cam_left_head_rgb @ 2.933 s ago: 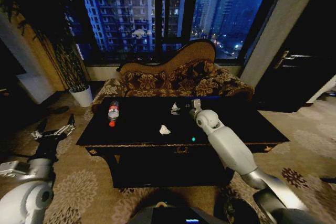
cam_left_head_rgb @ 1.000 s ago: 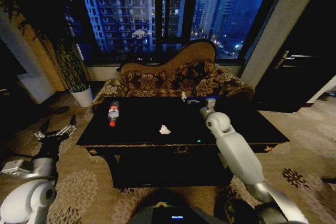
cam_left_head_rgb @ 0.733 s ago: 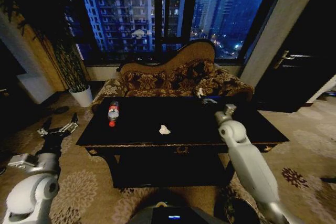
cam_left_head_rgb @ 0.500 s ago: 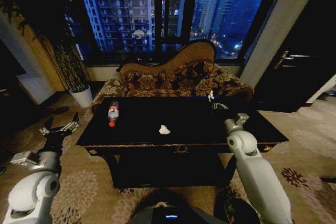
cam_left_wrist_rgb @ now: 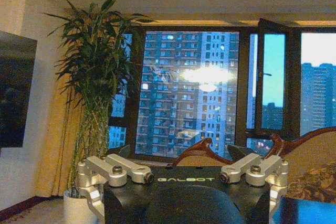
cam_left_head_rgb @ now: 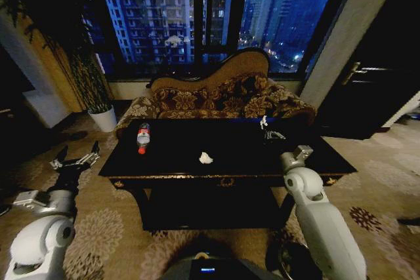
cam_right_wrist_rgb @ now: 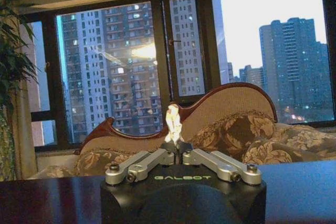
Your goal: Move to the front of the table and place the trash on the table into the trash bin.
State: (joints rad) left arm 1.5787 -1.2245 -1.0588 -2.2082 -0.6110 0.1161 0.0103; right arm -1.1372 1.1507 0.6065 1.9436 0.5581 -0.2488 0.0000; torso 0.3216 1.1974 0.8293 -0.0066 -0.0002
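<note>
The black table (cam_left_head_rgb: 170,162) stands straight ahead. A clear bottle with a red label (cam_left_head_rgb: 142,137) lies near its left end, and a white paper wad (cam_left_head_rgb: 206,157) sits in the middle. My right gripper (cam_left_head_rgb: 265,128) hovers over the table's right part, shut on a second white wad (cam_left_head_rgb: 263,122). That wad (cam_right_wrist_rgb: 173,121) sticks up between the closed fingertips of the right gripper (cam_right_wrist_rgb: 176,146). My left gripper (cam_left_head_rgb: 75,160) hangs open over the carpet left of the table. A dark round shape (cam_left_head_rgb: 281,261) by my base may be the trash bin; I cannot tell.
A patterned brown sofa (cam_left_head_rgb: 223,100) stands right behind the table, under the big window. A potted plant (cam_left_head_rgb: 102,119) is at the back left and a dark door (cam_left_head_rgb: 374,96) at the right. Patterned carpet surrounds the table.
My right gripper took a wad off the table's middle, lifted it and carried it to the table's right part. The left arm barely moved. The camera shifted a little.
</note>
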